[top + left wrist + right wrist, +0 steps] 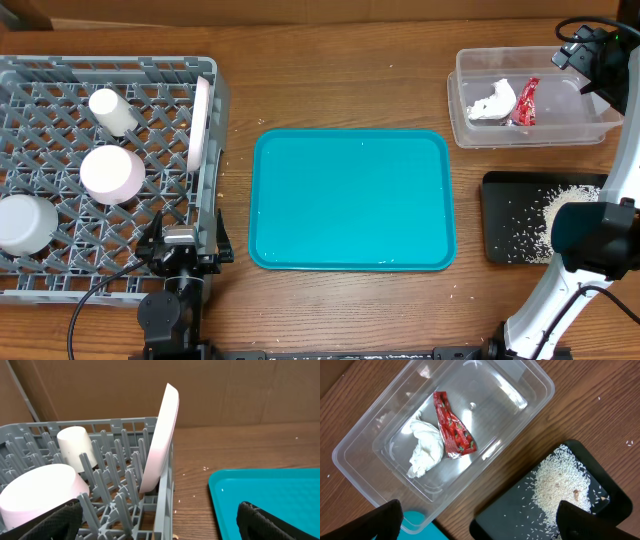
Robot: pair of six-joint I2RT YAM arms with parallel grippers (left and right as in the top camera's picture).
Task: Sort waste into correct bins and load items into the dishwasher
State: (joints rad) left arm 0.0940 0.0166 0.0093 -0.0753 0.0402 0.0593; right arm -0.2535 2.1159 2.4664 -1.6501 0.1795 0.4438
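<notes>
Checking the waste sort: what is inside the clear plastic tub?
A crumpled white napkin and a red foil wrapper lie in the clear tub. Anything beneath the napkin is covered.

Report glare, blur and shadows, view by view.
Overhead: even light, sharp, only faint glints along the teal tray rim. Left wrist: the fingers at the bottom edge are dark and soft; the white plate is nearly washed out. Right wrist: bright glare patches on the clear tub floor.

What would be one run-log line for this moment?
rack: plate, cup loaded | tub: napkin, wrapper inside | black tray: rice | left gripper: open, at rack | right gripper: open
</notes>
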